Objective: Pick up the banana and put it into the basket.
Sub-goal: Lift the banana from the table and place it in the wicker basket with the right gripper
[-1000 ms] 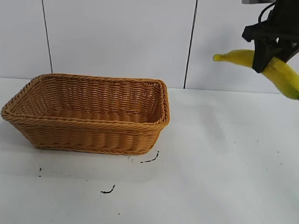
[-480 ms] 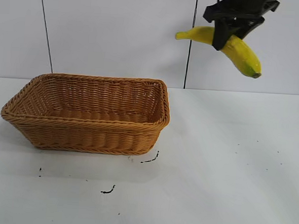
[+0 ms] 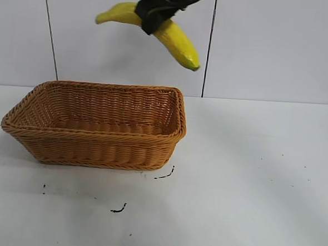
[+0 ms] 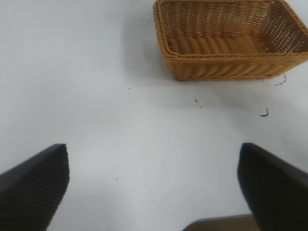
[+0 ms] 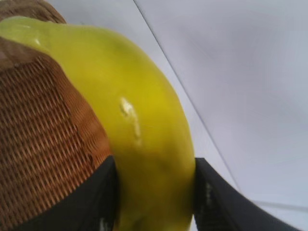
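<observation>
One banana, one wicker basket, two grippers.

Right gripper: high in the exterior view, above the basket's right half, clamped across the banana near its middle. The right wrist view confirms it: both black fingers press against the fruit's flanks, one on each side, with the woven basket floor showing beyond.

Banana: yellow, gently curved, held in the air and well clear of the basket rim. It is tilted, with the stem end up and to the left in the exterior view and the greenish-dark tip down and to the right, roughly over the basket's right end. Not in the basket yet.

Basket: rectangular, tan-orange weave, braided rim, flared sides. It sits on the white table at the left of the exterior view. Nothing lies inside it.

Left gripper: high over bare table, well apart from the basket. Its two dark fingers are spread wide at either edge of the left wrist view, with nothing between them.

Table marks: a few small black scuffs near the basket's front right corner.
</observation>
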